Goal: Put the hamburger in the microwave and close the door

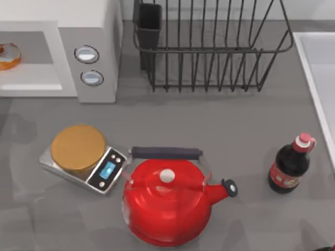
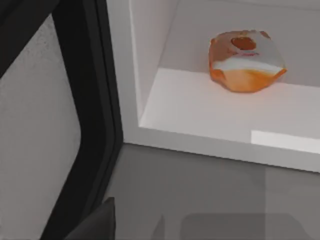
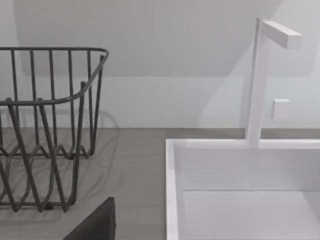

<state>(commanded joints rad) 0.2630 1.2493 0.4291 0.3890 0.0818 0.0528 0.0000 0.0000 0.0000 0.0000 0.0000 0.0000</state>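
Top view has the squishy round hamburger (image 1: pixel 9 56) on the smooth boxy microwave (image 1: pixel 94 31) floor at upper left, can't tell either gripper's state.

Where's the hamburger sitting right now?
The hamburger lies on the floor of the microwave cavity at the top view's far left edge, left of the two knobs; the left wrist view shows it inside too, by the open door.

Grey table (image 1: pixel 220 125): microwave (image 1: pixel 94 31), rack (image 1: pixel 209 47), scale (image 1: pixel 84 159), kettle (image 1: pixel 167 204), bottle (image 1: pixel 289 166).
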